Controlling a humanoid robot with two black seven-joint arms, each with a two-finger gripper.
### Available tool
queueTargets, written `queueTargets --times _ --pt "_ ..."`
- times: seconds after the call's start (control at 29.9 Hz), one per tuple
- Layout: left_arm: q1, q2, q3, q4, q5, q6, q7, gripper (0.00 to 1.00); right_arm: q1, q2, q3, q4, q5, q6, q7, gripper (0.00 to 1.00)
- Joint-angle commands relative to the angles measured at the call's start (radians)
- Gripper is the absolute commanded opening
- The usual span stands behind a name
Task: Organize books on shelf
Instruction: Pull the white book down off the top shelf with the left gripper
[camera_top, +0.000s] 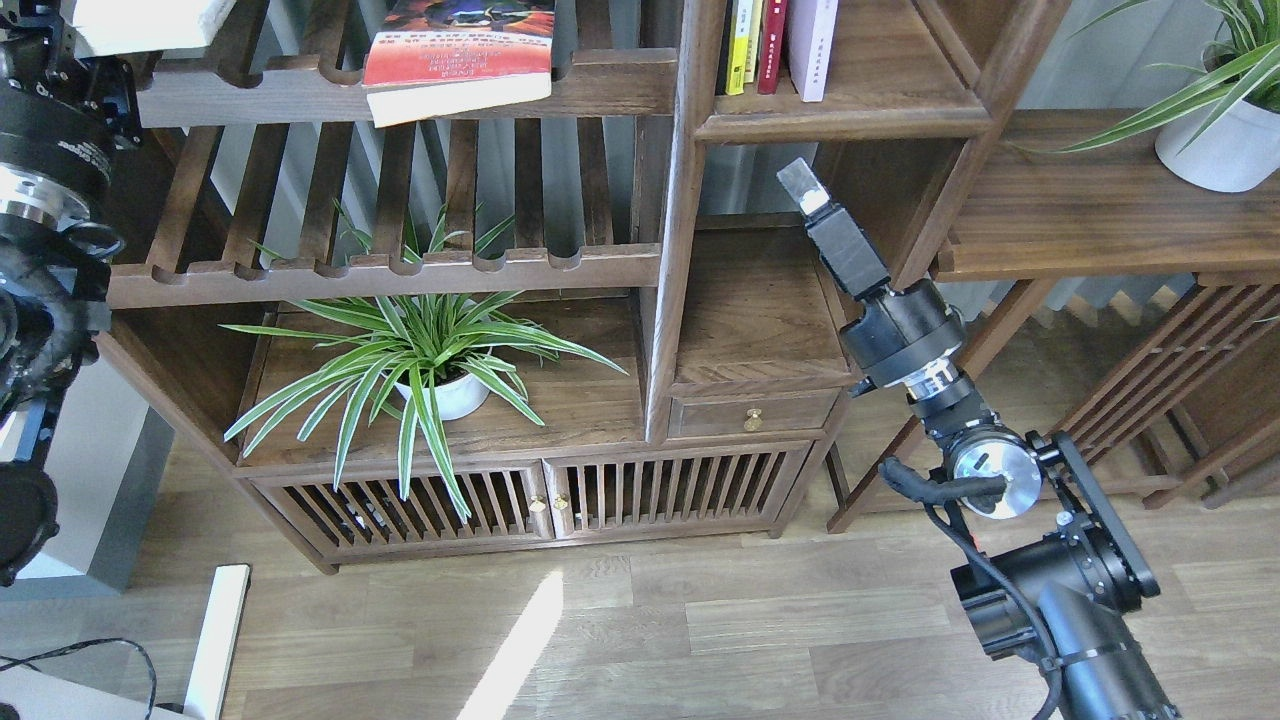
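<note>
White book (150, 22) is carried top-left by left claw, grip hidden; shelf (850, 105) spans left and middle, by the book; right claw's spread unclear.

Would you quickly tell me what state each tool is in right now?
Left tool: at the top left corner beside the large white book; grip cannot be told.
Right tool: below the shelf, holding nothing; seen end-on, cannot be told.

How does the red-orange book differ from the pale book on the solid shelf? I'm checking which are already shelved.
The red-orange book lies flat, cover up, on the slatted rack, its lower edge overhanging the front rail. The pale book stands upright on the solid shelf, beside slim yellow and red books. The first shows a dark cover picture; the second looks plain pale with small print. Both are paperbacks.
</note>
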Motion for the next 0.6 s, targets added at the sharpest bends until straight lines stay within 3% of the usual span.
queueTargets --times 0.0,0.57 --pt "0.043 -0.001 0.001 -0.009 0.006 -0.081 0.003 0.04 0.010 0.008 -0.005 -0.001 0.001 0.000 0.000 0.95" --pt "0.187 0.004 0.006 -0.064 0.081 -0.285 0.003 0.04 0.049 0.028 -0.039 -0.011 0.000 0.000 0.000 0.95"
